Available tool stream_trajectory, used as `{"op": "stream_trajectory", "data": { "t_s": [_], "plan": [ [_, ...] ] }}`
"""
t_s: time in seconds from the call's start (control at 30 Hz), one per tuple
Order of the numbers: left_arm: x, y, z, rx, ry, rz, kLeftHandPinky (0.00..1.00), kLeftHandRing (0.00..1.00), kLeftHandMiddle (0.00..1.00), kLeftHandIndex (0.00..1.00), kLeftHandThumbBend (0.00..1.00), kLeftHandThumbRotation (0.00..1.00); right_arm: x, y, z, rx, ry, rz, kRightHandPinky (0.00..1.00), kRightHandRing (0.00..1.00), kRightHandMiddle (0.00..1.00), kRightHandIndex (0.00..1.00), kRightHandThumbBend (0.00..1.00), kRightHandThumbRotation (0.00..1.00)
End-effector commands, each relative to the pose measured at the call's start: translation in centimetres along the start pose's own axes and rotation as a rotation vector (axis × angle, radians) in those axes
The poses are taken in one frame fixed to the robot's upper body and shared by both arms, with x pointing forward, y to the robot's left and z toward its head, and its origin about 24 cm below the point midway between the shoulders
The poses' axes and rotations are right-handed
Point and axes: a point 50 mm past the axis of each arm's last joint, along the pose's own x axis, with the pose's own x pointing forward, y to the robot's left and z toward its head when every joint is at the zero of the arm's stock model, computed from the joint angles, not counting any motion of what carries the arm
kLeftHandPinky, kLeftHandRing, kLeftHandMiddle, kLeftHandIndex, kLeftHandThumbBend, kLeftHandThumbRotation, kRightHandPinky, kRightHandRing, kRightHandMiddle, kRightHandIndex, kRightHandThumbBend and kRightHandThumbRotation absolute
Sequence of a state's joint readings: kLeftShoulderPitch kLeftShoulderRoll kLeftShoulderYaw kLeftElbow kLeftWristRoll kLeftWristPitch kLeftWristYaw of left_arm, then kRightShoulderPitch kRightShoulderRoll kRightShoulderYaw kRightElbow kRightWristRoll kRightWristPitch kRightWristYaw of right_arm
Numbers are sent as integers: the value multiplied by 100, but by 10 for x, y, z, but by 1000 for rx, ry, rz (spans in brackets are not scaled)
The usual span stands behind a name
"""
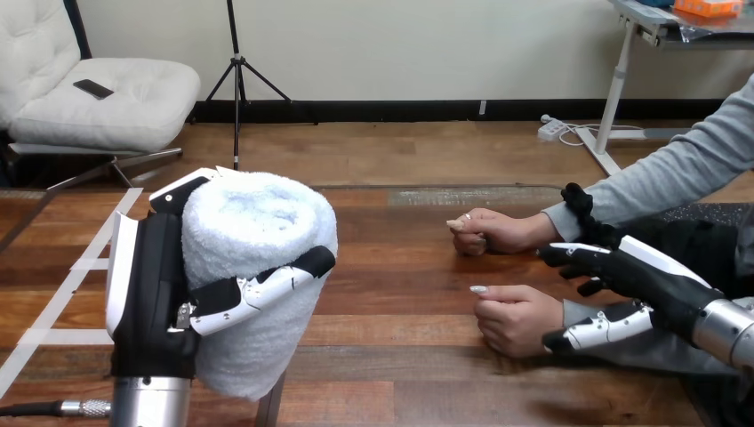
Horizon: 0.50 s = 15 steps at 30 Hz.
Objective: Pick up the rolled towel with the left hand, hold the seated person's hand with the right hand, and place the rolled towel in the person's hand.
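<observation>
A white rolled towel (258, 267) stands upright in my left hand (151, 294), raised above the table's left part. The thumb and fingers (267, 286) are curled round it. The person's two hands rest as loose fists on the table at the right: one farther back (487, 233), one nearer (516, 318). My right hand (653, 280) reaches in from the right, open, at the wrist of the nearer hand. Its fingers (578, 256) point left above that wrist and its thumb lies along the wrist's near side. I cannot tell whether it touches the wrist.
The wooden table (400, 356) is bare between the towel and the person's hands. White tape strips (80, 267) run along its left part. The person's grey sleeve (676, 173) comes in from the upper right.
</observation>
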State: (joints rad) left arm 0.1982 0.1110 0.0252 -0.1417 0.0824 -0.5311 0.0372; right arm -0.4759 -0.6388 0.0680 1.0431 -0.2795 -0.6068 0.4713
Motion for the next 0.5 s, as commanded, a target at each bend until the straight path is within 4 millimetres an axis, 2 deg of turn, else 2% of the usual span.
{"op": "stream_trajectory", "data": {
  "t_s": [0.0, 0.47],
  "plan": [
    [12, 4, 13, -16, -98, 25, 24, 29, 36, 39, 61, 0, 4, -26, 15, -69, -25, -29, 85, 92, 93, 92, 100, 26],
    [12, 6, 13, -14, -94, 25, 24, 29, 36, 39, 61, 0, 4, -25, 11, -100, 22, -26, 85, 92, 93, 91, 100, 15]
  ]
}}
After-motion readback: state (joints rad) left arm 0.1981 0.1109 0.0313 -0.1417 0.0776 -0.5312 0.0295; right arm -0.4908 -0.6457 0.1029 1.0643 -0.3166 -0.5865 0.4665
